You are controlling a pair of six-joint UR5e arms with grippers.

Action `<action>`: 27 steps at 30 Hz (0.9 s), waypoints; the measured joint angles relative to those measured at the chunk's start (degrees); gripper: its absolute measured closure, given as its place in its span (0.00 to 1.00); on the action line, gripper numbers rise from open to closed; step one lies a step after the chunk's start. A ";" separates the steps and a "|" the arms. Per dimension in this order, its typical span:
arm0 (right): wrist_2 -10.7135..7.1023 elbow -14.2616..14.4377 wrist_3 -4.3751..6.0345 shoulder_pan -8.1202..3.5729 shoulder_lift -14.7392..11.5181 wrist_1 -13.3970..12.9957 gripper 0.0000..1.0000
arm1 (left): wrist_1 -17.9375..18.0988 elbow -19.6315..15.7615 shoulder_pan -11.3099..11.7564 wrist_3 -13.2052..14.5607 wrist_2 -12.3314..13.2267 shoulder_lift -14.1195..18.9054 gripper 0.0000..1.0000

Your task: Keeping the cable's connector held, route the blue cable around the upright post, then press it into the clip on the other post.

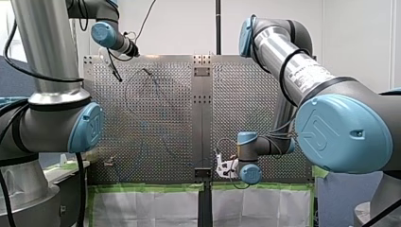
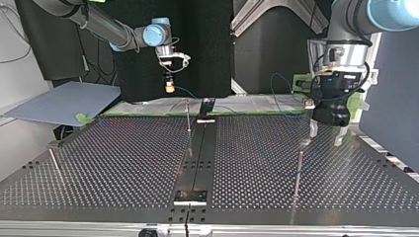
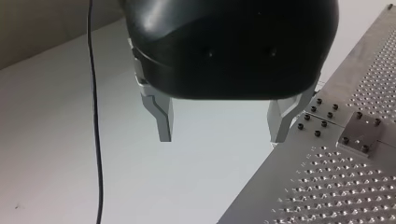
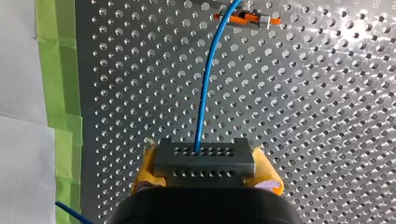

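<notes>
Connector [image 4: 204, 161]: a grey block with rows of holes, clamped between the yellow pads [image 4: 267, 169] of the right gripper [image 4: 204, 164], over the perforated table [image 4: 303, 116].
Blue cable [image 4: 205, 93]: leaves the connector's face and curves ahead to the orange clip [image 4: 245, 18]. It is cut off by the frame there, so whether it sits in the clip cannot be told. In the front view it is only a faint line.
Left gripper [image 3: 222, 123]: black, with its metal fingers [image 3: 163, 119] apart and nothing between them.
Post [image 2: 299, 165]: thin and upright, near the left gripper in the top view.
Writing: the print on the right arm's tube [image 1: 302, 75] is too small to read.
</notes>
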 joint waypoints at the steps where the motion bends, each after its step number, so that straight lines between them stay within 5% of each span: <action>1: 0.00 0.00 0.04 0.00 -0.01 -0.03 1.00 | -0.50 0.52 -0.06 0.51 -0.30 -0.15 0.00; 16: -0.17 -0.01 0.19 -0.01 -0.01 -0.24 1.00 | -7.63 7.58 -1.83 7.64 -4.67 -3.89 0.00; 27: -0.18 -0.21 0.20 0.01 0.00 0.11 1.00 | -10.91 8.54 -3.91 12.87 -9.19 -4.01 0.00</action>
